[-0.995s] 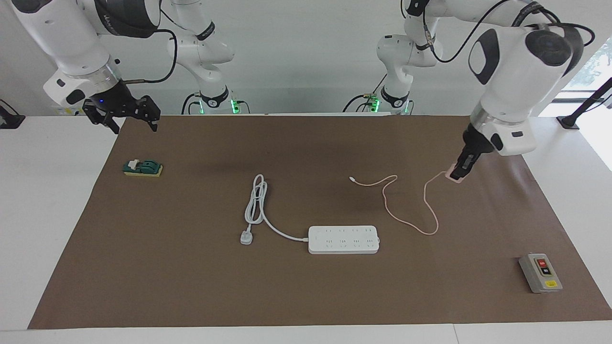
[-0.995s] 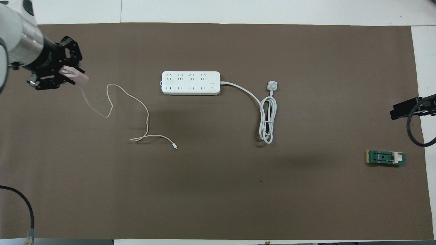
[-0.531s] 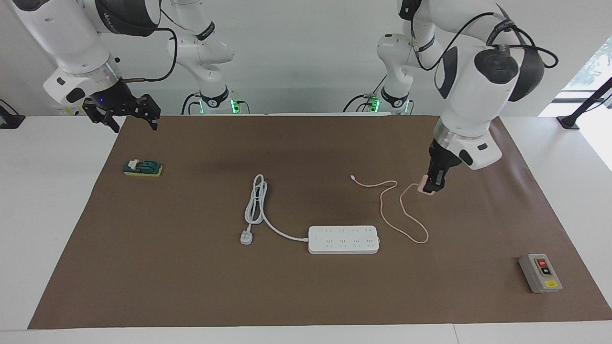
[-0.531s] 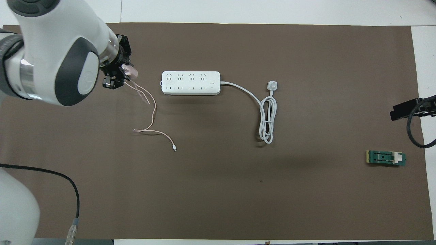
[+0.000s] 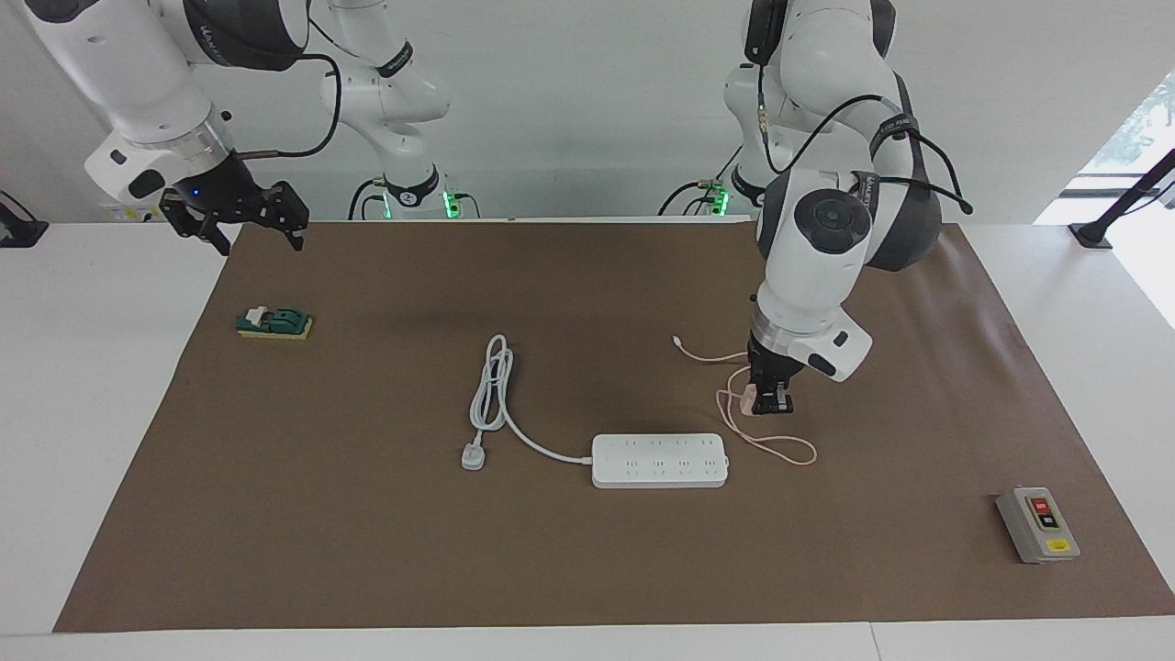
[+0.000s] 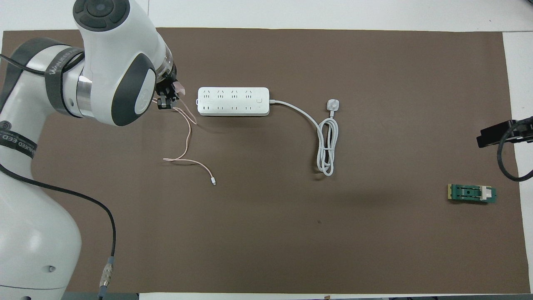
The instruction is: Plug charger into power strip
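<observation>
My left gripper [image 5: 767, 400] is shut on the charger [image 5: 748, 401], a small pale-pink cube, and holds it well above the mat beside the power strip's end toward the left arm's end of the table. In the overhead view the charger [image 6: 180, 87] shows at the gripper [image 6: 167, 99]. Its thin pink cable [image 5: 776, 450] trails on the mat [image 6: 187, 141]. The power strip [image 5: 659, 460] is a long white bar lying flat, sockets up [image 6: 233, 101]. My right gripper [image 5: 234, 216] waits open and empty over the mat's edge at its end of the table.
The strip's thick white cord [image 5: 491, 386] and three-pin plug [image 5: 473, 456] lie toward the right arm's end. A green and yellow block [image 5: 274, 323] lies near the right gripper. A grey box with red and black buttons [image 5: 1037, 524] sits at the mat's corner.
My left gripper has carried the charger from the left arm's end of the mat in toward the power strip and lower, dragging the pink cable with it. The right arm has not moved.
</observation>
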